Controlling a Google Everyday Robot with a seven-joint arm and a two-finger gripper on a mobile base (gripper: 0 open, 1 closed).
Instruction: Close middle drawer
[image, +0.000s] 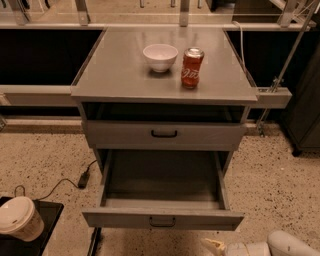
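- The middle drawer (162, 192) stands pulled far out toward the near side, its dark handle (162, 221) on the front panel.
- The gripper (216, 246) sits low at the near right, just beside the drawer's front right corner; whether it is released or clenched cannot be told.
- On the cabinet top (120, 75) a white bowl (160, 56) stands just left of a red can (192, 68).

1. middle drawer (120, 219): plain grey, with a dark handle (162, 221).
2. bowl (160, 56): white.
3. can (192, 68): red, white lettering.
4. floor (45, 160): beige with dark speckles.
5. gripper (213, 245), at the bottom right edge: pale cream.
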